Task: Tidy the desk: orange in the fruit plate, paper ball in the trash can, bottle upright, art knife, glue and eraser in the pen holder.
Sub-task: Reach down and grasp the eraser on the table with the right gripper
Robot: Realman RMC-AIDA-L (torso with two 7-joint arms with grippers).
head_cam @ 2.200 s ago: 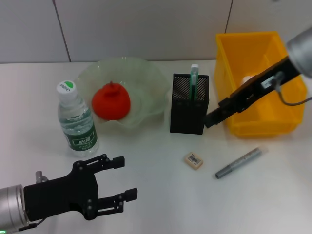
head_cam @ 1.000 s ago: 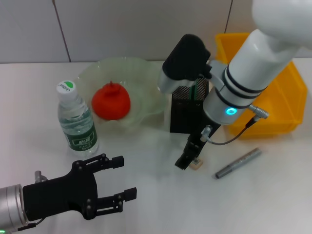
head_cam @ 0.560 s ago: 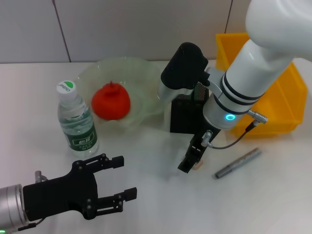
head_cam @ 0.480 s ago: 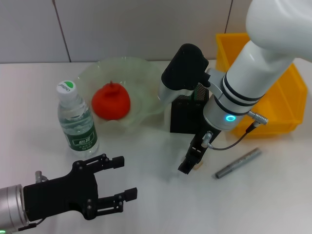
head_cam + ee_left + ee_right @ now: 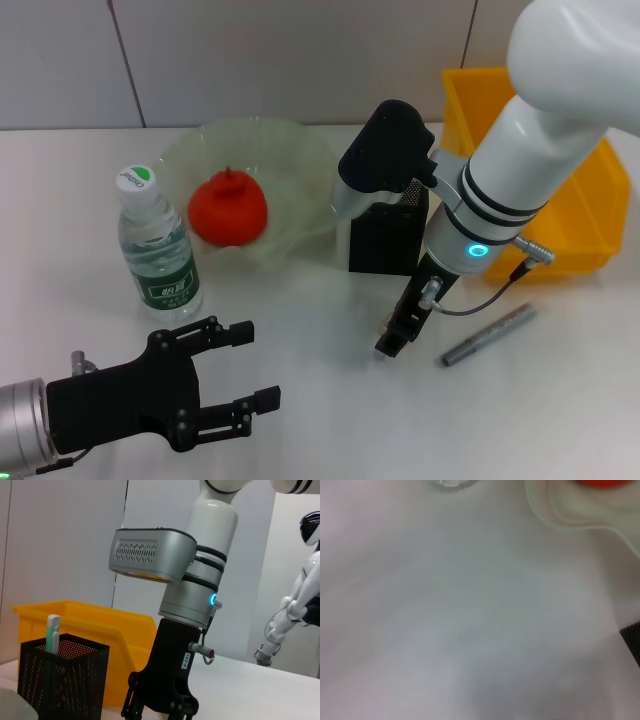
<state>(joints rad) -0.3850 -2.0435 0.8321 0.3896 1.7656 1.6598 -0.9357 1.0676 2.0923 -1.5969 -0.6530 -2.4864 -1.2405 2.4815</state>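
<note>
The orange (image 5: 228, 208) lies in the pale green fruit plate (image 5: 300, 160). An upright water bottle (image 5: 155, 247) stands to the plate's left. Inside the black mesh pen holder (image 5: 382, 240) stands a green-and-white glue stick (image 5: 52, 632). On the table to the right lies the grey art knife (image 5: 490, 335). My right gripper (image 5: 393, 343) points down at the table in front of the holder, and the eraser is hidden beneath it. My left gripper (image 5: 258, 365) hangs open at the front left, holding nothing. The paper ball is hidden.
The yellow trash can (image 5: 580, 215) stands at the back right, partly behind my right arm. In the right wrist view I see bare white table, the plate rim (image 5: 580, 517) and a corner of the pen holder (image 5: 632, 632).
My right arm swung from the yellow trash can to the spot in front of the pen holder and came down over the eraser, which no longer shows. The left arm has not moved.
</note>
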